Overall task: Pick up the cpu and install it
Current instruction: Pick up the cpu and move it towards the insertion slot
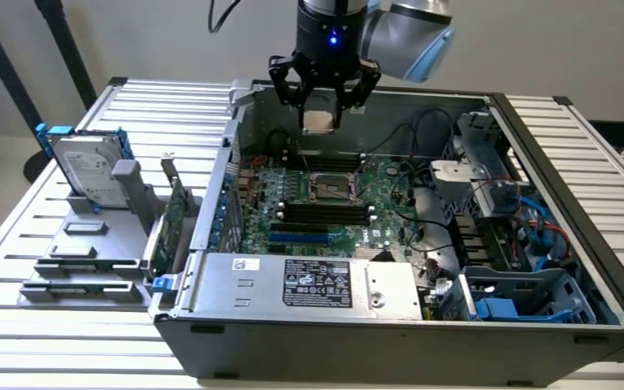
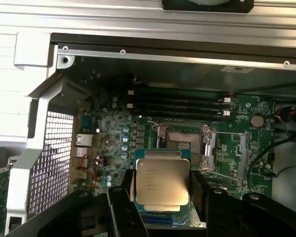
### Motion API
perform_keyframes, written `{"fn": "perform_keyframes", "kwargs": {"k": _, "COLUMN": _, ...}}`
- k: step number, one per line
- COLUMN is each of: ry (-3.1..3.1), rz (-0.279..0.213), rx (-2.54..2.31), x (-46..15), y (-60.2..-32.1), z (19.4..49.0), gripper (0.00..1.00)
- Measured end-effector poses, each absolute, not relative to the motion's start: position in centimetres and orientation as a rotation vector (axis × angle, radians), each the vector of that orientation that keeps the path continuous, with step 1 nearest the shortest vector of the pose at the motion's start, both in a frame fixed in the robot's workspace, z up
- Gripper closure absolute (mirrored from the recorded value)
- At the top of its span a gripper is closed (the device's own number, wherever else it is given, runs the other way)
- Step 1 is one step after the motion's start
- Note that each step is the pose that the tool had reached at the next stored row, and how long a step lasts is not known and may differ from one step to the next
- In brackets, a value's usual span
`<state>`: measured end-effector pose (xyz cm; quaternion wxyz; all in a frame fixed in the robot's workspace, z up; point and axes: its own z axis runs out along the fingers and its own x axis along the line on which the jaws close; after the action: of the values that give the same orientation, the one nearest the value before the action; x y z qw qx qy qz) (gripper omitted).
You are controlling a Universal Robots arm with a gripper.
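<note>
Tool [image 1: 322,110] clamped on the cpu [image 1: 320,123], hanging upper centre of the exterior view above the open case [image 1: 399,345]; if it meets the socket [image 1: 331,188] skewed, pins could bend, I'd judge.

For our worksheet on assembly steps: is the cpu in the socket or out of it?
Out. The gripper holds the cpu above the motherboard; the socket sits empty.

Clear air between end effector [image 1: 323,114] and socket [image 1: 331,188]; cables [image 1: 418,130] crowd the exterior view's right
</note>
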<state>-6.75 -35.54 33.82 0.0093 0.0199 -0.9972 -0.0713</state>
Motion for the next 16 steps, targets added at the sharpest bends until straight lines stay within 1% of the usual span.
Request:
{"fn": "perform_keyframes", "kwargs": {"k": 7, "ry": -3.116, "rz": -0.201, "rx": 0.061, "x": -5.7, "y": -33.6, "z": 32.9, "gripper": 0.45}}
{"fn": "perform_keyframes", "kwargs": {"k": 16, "ry": -3.118, "rz": -0.188, "rx": 0.035, "x": -4.9, "y": -32.8, "z": 31.6, "gripper": 0.45}}
